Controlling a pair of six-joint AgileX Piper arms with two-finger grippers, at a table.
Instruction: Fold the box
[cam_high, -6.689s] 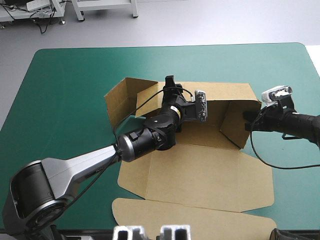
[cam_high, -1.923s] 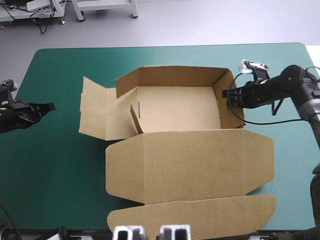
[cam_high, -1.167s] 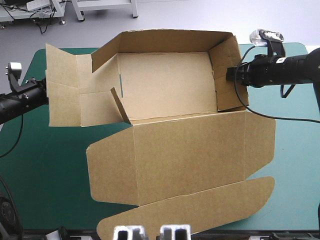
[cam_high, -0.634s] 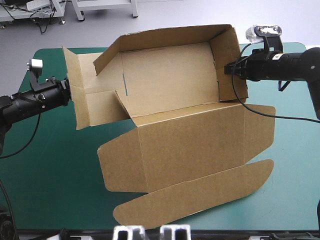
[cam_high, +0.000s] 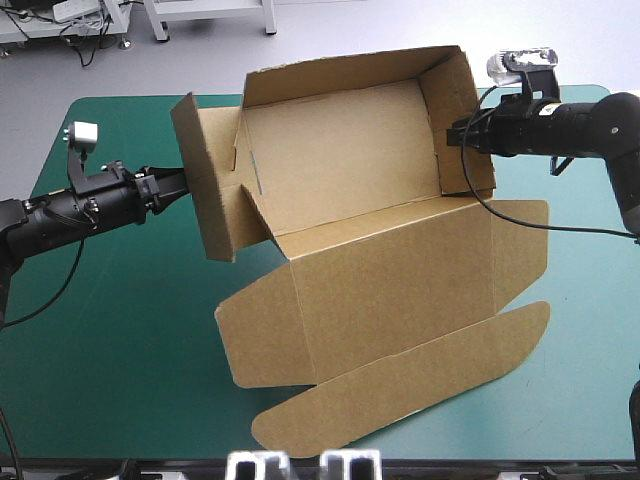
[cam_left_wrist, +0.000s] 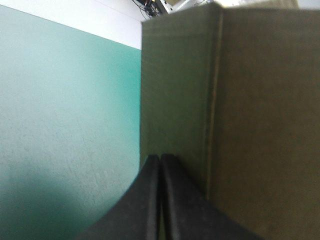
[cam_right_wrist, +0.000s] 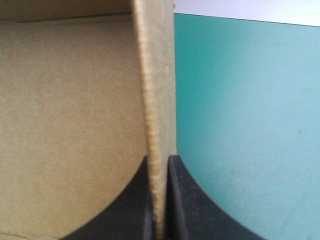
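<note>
Holding the brown box (cam_high: 350, 160) raised and tilted over the counter's (cam_high: 100, 330) far half; clamping its right wall in the all-but-closed right pincer (cam_high: 452, 135); pressing the fully closed left pincer (cam_high: 182, 180) against its upright left flap (cam_high: 205, 195).

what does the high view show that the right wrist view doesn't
Only the high view: the whole box, lid spread out toward the near edge, and the left hand at its left flap. Only the right wrist view: the wall's cut edge up close, running between the fingers. Both: the right hand shut on the box's right wall, the teal-green cover beyond.
</note>
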